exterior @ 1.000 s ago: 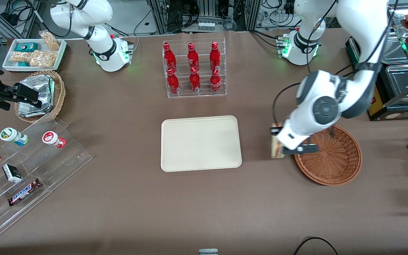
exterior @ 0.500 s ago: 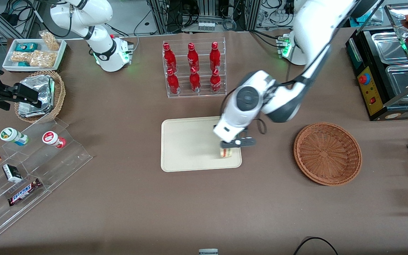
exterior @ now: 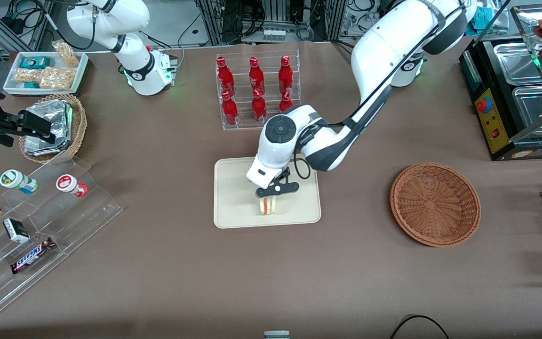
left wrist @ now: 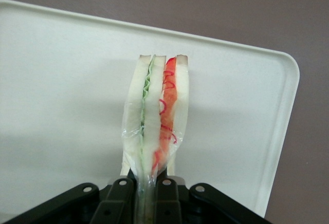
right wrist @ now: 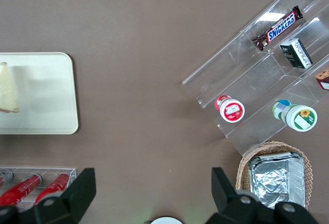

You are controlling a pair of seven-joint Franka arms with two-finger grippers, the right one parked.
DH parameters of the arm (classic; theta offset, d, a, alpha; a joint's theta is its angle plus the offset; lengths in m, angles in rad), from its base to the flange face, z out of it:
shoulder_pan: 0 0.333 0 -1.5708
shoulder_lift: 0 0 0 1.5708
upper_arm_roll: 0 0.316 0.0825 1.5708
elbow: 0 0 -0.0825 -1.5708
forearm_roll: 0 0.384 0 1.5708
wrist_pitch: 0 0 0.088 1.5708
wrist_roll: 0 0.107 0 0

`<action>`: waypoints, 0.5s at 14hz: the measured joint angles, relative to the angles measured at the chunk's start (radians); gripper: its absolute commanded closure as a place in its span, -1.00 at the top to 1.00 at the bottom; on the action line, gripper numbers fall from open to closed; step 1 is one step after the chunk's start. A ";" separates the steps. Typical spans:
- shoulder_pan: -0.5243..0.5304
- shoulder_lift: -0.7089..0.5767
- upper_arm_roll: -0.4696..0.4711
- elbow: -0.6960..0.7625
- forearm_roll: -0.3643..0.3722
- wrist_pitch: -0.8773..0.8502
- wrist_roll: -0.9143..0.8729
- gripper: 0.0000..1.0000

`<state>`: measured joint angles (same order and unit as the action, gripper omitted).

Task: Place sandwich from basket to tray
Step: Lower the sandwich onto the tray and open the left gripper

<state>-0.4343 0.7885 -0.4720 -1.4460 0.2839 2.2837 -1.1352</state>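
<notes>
Black gripper (exterior: pixel 268 197) over the cream tray (exterior: pixel 233 207); sandwich (left wrist: pixel 157 116) showing pale bread, green and red stripes. Reddish-brown woven basket (exterior: pixel 435 204), brown bench (exterior: pixel 158 263).

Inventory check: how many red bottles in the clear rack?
6, in the clear rack: three upper, three lower; one partly hidden. Gripper holds sandwich over tray.

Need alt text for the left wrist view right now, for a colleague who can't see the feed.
The gripper holds the sandwich on edge between shut jaws, its green, white and red filling layers facing the camera, over the cream tray. Brown table shows past the tray's rim.
</notes>
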 measured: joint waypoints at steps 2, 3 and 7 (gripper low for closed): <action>-0.009 0.022 -0.001 0.001 0.000 0.009 0.000 -0.71; -0.016 0.028 -0.001 0.001 0.000 0.009 0.000 0.02; -0.027 0.041 -0.001 0.009 0.000 0.010 -0.002 1.00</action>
<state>-0.4610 0.8299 -0.4725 -1.4367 0.2841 2.2934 -1.1374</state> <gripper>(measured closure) 0.643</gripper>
